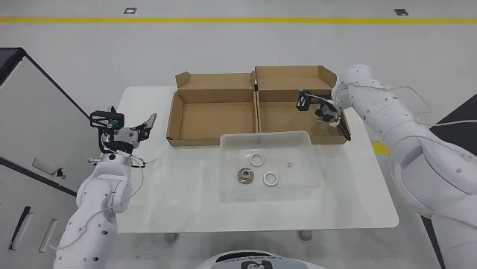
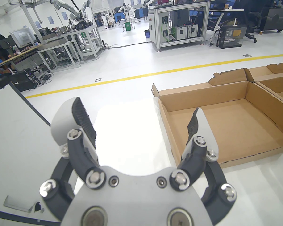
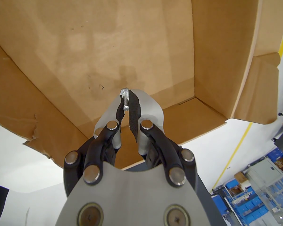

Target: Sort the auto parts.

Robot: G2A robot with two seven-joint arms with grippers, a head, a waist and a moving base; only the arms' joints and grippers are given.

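- Two open cardboard boxes sit side by side, touching, on the white table: the left box and the right box.
- One clear tray sits just at 6 o'clock of the boxes, across their shared wall.
- Four parts lie in the tray, all apart from one another:
  - two white rings, one toward 12 o'clock and the other toward 6 o'clock
  - one grey metal hub at 9 o'clock of the lower ring
  - one small ring toward 3 o'clock
- One bolt is pinched between the pads of the right gripper, with its hex head pointing at the box floor.
- In the top view the right gripper hangs over the right box, toward its 3 o'clock wall.
- The left gripper is at the table's 9 o'clock edge, well apart from the tray. Its fingers are spread wide with nothing between them.
- In the left wrist view the left gripper points past the left box, whose floor is bare.
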